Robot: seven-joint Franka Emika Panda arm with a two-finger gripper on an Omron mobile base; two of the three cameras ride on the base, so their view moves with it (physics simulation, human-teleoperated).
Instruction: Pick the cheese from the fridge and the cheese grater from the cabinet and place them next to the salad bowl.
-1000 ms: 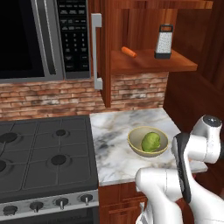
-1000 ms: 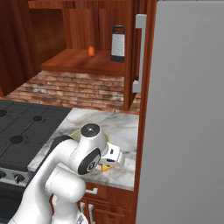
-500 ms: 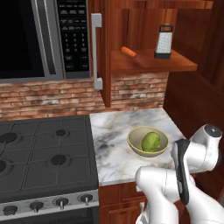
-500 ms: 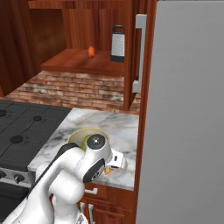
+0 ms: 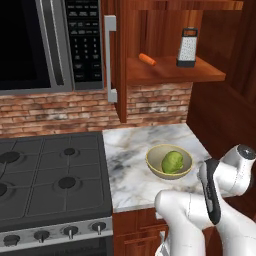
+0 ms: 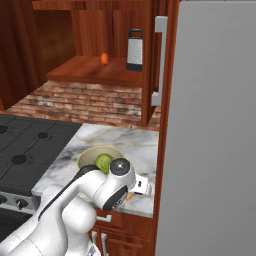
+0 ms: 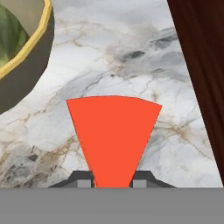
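Rendered frames: even, diffuse illumination, no glare. Faint soft shadow under salad bowl [image 5: 169,162] on counter [image 5: 130,165]. Focus sharp throughout; cabinet [image 5: 160,30] interior dimmer at 12 o'clock.

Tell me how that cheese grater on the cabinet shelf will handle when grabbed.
The cheese grater looks rigid, so probably it won't flex. It stands tall on a narrow base, so a sideways nudge might tip it. Its perforated metal faces may be slippery; the top handle seems safer.
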